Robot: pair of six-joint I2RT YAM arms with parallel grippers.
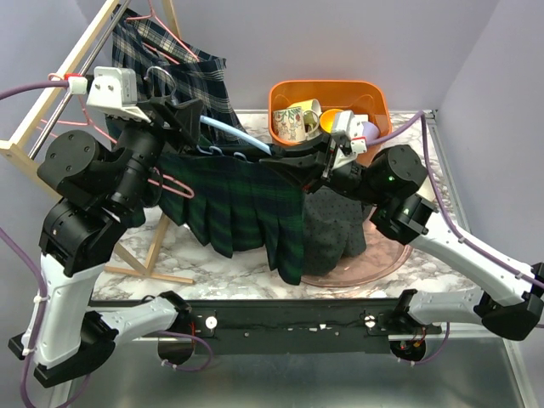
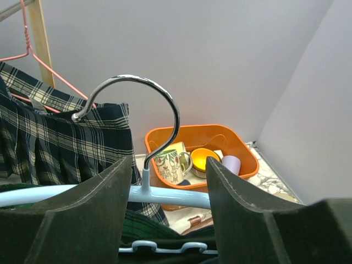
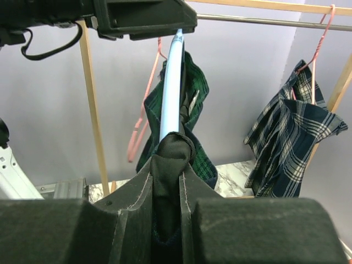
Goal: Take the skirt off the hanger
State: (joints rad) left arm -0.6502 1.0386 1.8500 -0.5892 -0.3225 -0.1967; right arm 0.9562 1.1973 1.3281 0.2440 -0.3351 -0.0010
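Observation:
A dark green tartan skirt [image 1: 246, 212] hangs from a light blue hanger [image 1: 238, 136] held in the air over the marble table. My left gripper [image 1: 189, 115] is up at the hanger's middle. In the left wrist view its jaws stand apart as the left gripper [image 2: 169, 176] flanks the neck of the chrome hook [image 2: 165, 104], with the blue bar [image 2: 176, 197] crossing behind the fingers. My right gripper [image 1: 285, 161] is at the hanger's right end. The right wrist view shows the right gripper [image 3: 168, 159] shut on a bunched fold of the skirt [image 3: 171, 146] just below the bar [image 3: 171, 82].
An orange bin [image 1: 374, 89] with a mug, a bowl and a cup stands at the back right. A wooden rack [image 1: 51, 102] at the left carries a navy plaid skirt [image 1: 183, 68] on a pink hanger. A grey cloth [image 1: 336, 225] lies on a pink plate [image 1: 378, 263].

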